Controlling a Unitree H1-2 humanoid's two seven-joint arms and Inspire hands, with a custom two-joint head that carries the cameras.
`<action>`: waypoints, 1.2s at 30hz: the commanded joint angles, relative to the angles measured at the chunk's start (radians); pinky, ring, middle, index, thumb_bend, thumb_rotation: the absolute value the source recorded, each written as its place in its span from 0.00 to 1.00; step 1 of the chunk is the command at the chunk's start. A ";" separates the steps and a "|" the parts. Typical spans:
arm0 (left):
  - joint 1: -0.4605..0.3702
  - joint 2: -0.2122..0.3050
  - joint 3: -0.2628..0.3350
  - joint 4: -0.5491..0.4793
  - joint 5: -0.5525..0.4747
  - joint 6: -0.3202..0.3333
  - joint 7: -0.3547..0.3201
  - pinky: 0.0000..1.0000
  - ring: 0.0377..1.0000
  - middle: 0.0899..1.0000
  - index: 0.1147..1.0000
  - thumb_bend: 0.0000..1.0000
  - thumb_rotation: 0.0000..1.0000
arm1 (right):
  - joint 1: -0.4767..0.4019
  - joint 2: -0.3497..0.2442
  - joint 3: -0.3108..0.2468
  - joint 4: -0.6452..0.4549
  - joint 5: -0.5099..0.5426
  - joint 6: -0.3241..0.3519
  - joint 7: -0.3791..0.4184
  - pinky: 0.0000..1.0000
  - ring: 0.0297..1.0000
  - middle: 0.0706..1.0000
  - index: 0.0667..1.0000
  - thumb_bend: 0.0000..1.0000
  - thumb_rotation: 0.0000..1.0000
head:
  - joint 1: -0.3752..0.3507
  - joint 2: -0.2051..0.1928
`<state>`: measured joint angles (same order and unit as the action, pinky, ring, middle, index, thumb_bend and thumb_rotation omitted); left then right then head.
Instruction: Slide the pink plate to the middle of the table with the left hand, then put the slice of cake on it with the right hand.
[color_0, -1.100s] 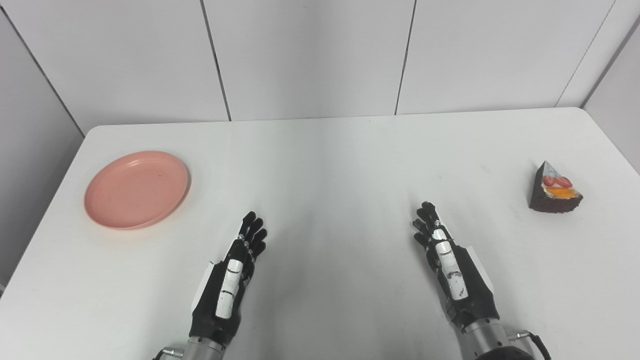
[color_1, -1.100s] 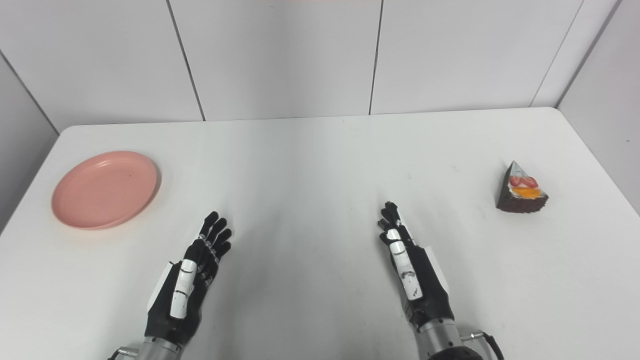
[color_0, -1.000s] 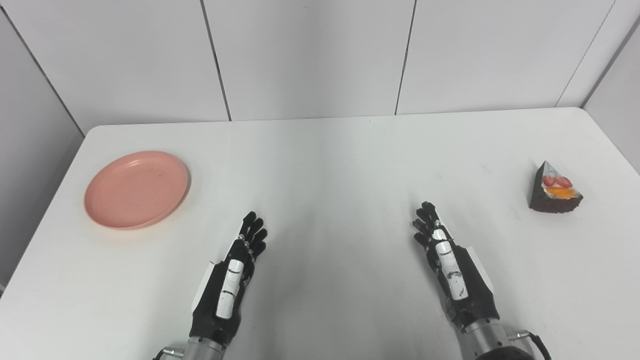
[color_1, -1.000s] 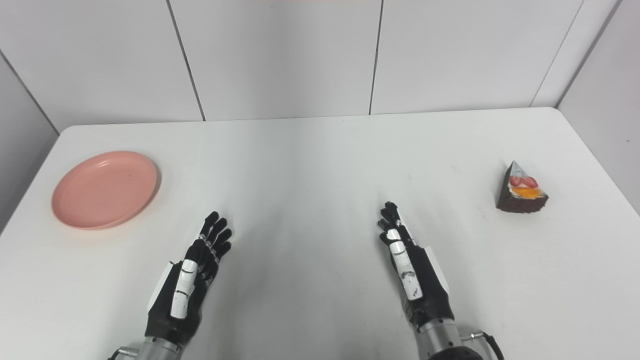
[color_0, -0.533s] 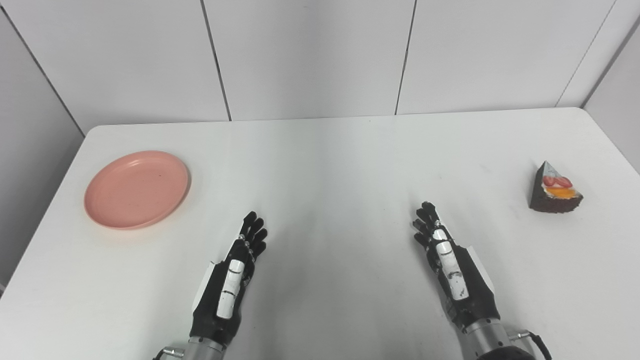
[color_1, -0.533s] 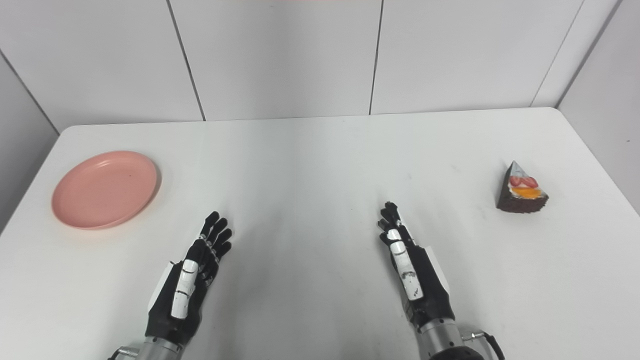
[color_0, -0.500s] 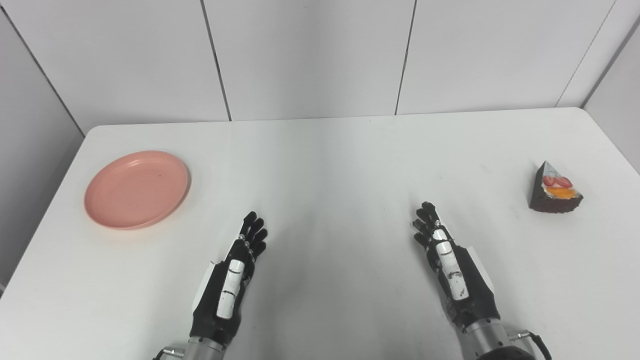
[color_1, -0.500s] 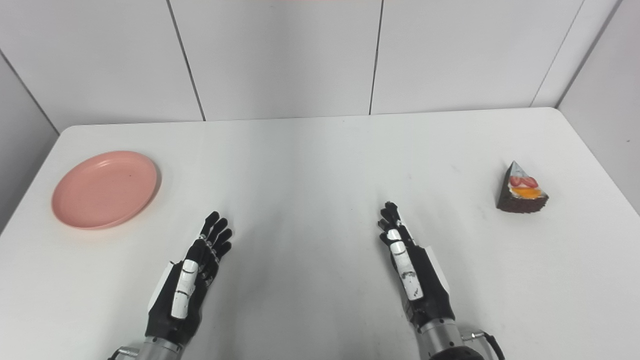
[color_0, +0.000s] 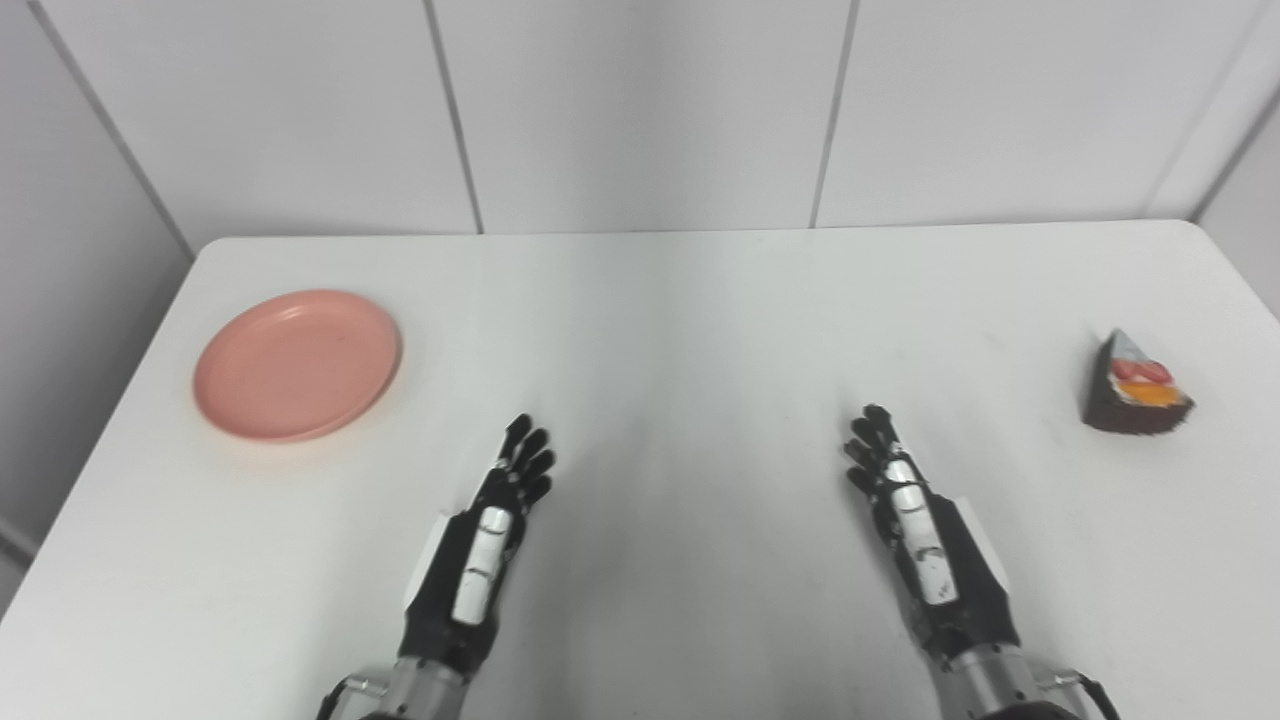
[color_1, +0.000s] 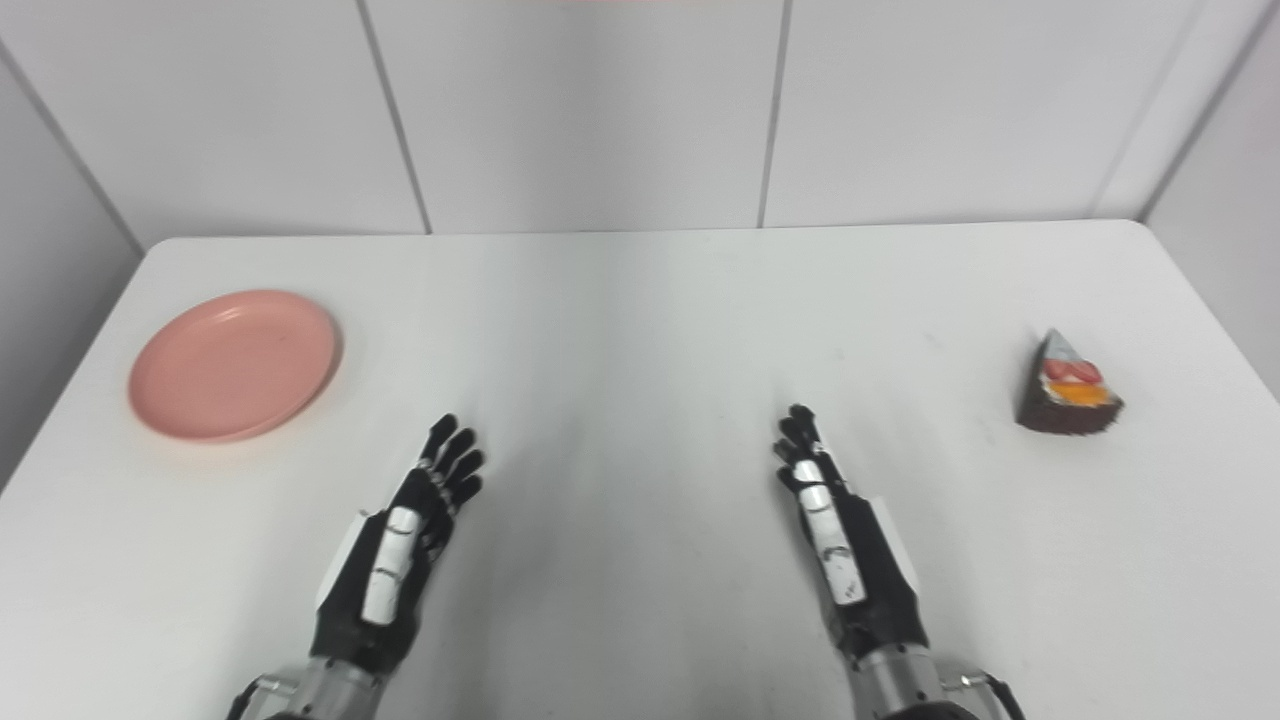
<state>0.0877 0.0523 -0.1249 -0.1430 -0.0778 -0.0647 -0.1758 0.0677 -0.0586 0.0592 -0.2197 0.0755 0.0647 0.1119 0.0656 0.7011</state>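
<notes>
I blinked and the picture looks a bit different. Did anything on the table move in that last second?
Only the camera shifted, so the whole scene slid a little in the frame. The plate and the cake lie where they were, far apart. The left hand and right hand stay open and empty, touching neither.

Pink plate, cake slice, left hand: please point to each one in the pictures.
pink plate (color_0: 297, 365), left eye view, its flat centre.
cake slice (color_0: 1138, 399), left eye view, its dark side.
left hand (color_1: 400, 545), right eye view, its back.

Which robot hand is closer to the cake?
The right hand. It sits left of the cake, not touching. The left hand is farther away, nearer the plate.
</notes>
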 joint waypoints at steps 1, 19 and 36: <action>0.023 -0.026 -0.029 0.054 0.016 -0.003 -0.001 0.96 0.96 0.97 0.98 0.58 1.00 | 0.010 -0.013 -0.013 0.003 0.021 -0.011 0.012 0.98 0.97 0.97 0.99 0.37 1.00 | 0.007 -0.001; 0.024 -0.091 -0.067 0.112 0.109 -0.016 0.049 0.97 0.97 0.98 0.97 0.57 1.00 | 0.016 -0.061 -0.043 0.079 0.076 -0.101 0.065 1.00 0.98 0.99 1.00 0.36 1.00 | 0.197 -0.139; 0.024 -0.090 -0.071 0.136 0.119 -0.028 0.051 0.99 0.98 0.98 0.97 0.58 1.00 | 0.023 -0.059 -0.039 0.090 0.072 -0.108 0.062 1.00 0.98 0.99 1.00 0.35 1.00 | 0.202 -0.164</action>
<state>0.0728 -0.0185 -0.1797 -0.0998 0.0426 -0.1006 -0.1280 0.0707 -0.1086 0.0262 -0.1359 0.1550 -0.0320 0.1748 0.2684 0.5369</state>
